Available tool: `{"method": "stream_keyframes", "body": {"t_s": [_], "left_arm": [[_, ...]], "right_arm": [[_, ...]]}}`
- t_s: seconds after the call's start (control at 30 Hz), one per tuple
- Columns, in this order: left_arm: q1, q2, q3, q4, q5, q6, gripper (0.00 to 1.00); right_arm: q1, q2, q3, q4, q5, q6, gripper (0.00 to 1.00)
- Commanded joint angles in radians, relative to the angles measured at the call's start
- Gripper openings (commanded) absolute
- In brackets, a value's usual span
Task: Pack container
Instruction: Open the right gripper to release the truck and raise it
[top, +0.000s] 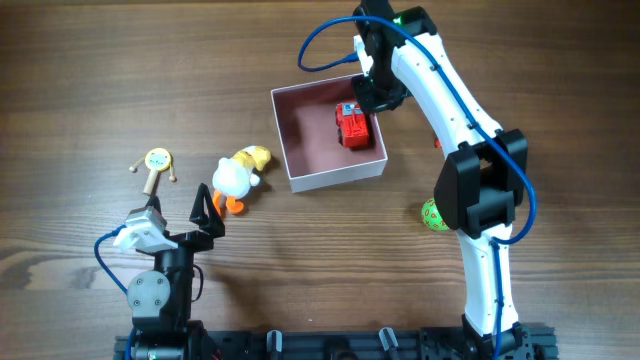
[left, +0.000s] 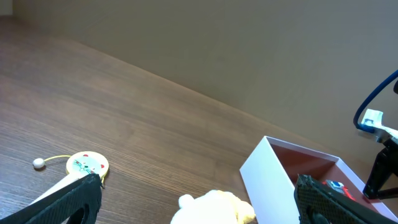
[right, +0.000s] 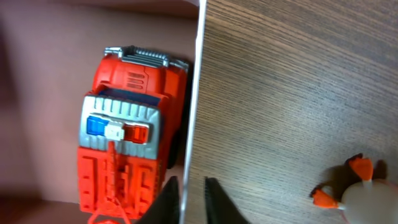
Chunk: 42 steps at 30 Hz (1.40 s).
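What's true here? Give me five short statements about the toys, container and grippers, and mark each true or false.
1. The truck lies inside the container. True.
2. The duck is in the container. False: it lies on the table, left of the container.
3. The left gripper is open. True.
4. The ball is held by the left gripper. False: it lies on the table beside the right arm.
5. The right gripper pinches the container's wall. True.

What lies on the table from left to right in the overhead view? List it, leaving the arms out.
In order: drum rattle → toy duck → container, with a red truck inside → green ball.
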Motion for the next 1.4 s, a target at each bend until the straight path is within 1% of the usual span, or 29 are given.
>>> {"method": "stream_keyframes", "body": {"t_s": [0.0,0.3,0.37,1.0,1.37], "left_arm": [[0.007,-0.011,-0.005,-0.001,0.009,0.001,1.00],[0.007,-0.011,-0.005,-0.001,0.009,0.001,1.00],[0.007,-0.011,-0.005,-0.001,0.009,0.002,1.00],[0.007,-0.011,-0.005,-0.001,0.009,0.002,1.00],[0.007,-0.011,-0.005,-0.001,0.009,0.001,1.00]], "right_arm": [[0.003,-0.006,-0.005,0.008,-0.019,0.041,0.10],[0.003,-0.006,-0.005,0.010,-0.018,0.039,0.07],[0.003,-0.006,-0.005,0.010,-0.019,0.045,0.05],[0.003,-0.006,-0.005,0.035,-0.036,0.297,0.04],[0.003,-0.006,-0.005,0.032,-0.016,0.300,0.04]]}}
